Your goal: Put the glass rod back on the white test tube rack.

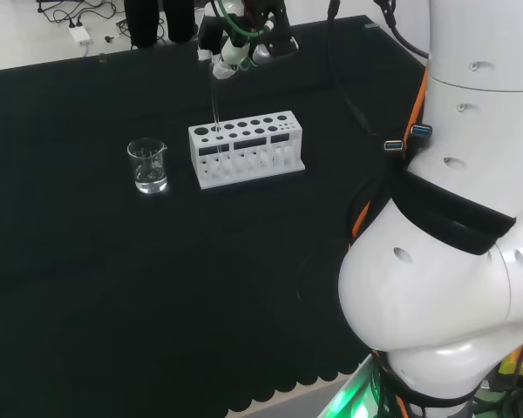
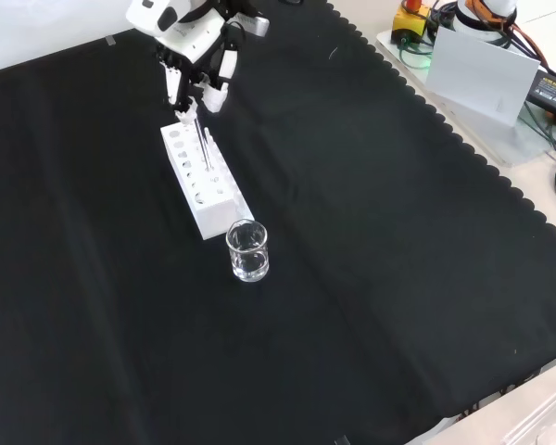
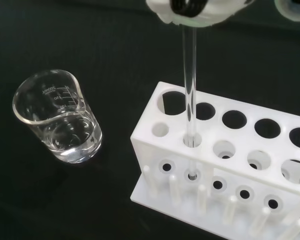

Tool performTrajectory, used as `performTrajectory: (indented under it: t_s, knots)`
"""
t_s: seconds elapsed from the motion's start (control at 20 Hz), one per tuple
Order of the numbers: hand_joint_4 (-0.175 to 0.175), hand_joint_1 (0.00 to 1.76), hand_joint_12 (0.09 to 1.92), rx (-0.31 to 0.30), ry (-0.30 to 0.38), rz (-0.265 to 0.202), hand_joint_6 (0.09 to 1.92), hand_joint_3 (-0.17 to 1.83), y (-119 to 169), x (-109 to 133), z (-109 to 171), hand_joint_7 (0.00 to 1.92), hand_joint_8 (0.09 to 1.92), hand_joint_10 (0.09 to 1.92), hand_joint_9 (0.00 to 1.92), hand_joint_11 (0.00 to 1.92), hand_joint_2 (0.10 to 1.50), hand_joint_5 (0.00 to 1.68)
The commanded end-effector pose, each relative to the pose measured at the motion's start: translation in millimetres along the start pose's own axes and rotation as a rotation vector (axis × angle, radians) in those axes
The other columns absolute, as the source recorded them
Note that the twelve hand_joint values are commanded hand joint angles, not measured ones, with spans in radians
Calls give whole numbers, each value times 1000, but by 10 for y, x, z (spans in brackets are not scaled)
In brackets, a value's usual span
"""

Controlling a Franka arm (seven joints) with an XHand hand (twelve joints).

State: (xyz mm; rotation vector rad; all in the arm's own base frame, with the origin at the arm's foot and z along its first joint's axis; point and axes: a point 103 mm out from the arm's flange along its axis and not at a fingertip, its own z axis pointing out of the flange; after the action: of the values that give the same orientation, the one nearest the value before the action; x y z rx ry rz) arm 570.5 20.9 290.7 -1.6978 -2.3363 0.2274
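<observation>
The white test tube rack [image 1: 247,148] [image 2: 202,182] [image 3: 230,165] stands on the black cloth. A clear glass rod [image 3: 190,85] [image 1: 215,104] [image 2: 205,148] hangs upright, its lower end down through a front-row hole near the rack's beaker-side end. The hand [image 1: 242,39] [image 2: 196,51] [image 3: 200,10] is straight above the rack, shut on the rod's top, fingers pinching it.
A small clear glass beaker [image 1: 148,165] [image 2: 247,250] [image 3: 57,117] with a little clear liquid stands beside the rack's end. The arm's white links [image 1: 453,218] rise at the right of the head view. Boxes and cables [image 2: 482,56] lie beyond the cloth's scalloped edge.
</observation>
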Motion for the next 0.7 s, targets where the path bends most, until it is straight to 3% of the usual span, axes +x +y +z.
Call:
performTrajectory:
  t_s: [0.05,0.7]
  knots:
    - [-175,1332,389,-4,4,-2,721,-175,-48,3,-34,989,695,179,1797,1852,915,732]
    - [-175,1333,400,-40,-1,-21,720,-175,-239,60,-261,986,696,175,1805,1858,916,743]
